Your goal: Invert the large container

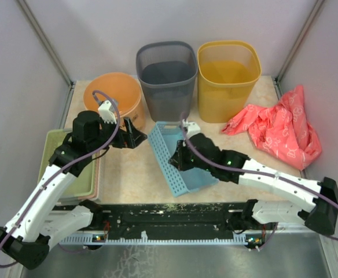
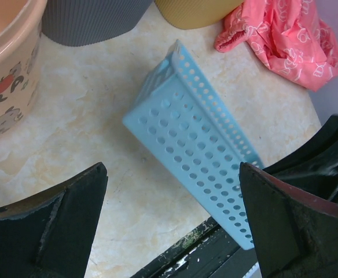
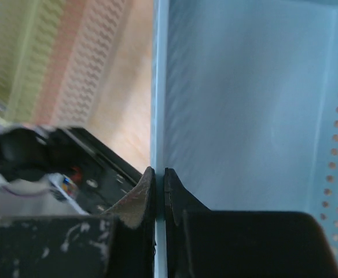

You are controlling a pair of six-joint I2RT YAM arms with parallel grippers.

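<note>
At table [image 1: 128, 174] centre, right hand [image 3: 159, 172] pinches tilted basket [image 1: 164, 152] wall.

Large container [image 1: 164, 152] — light-blue perforated basket, tipped onto one long side, opening facing right — mid-table, near edge.

Top view looks down from behind; wrist views (right one very close) share the blue basket [image 2: 198, 145].

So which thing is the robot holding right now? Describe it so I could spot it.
On the beige table, in front of the grey bin and yellow bin, a light blue basket stands tilted on edge, its wall pinched by the right gripper. Unlike the tall bins, it is shallow, rectangular and dotted with holes.
</note>
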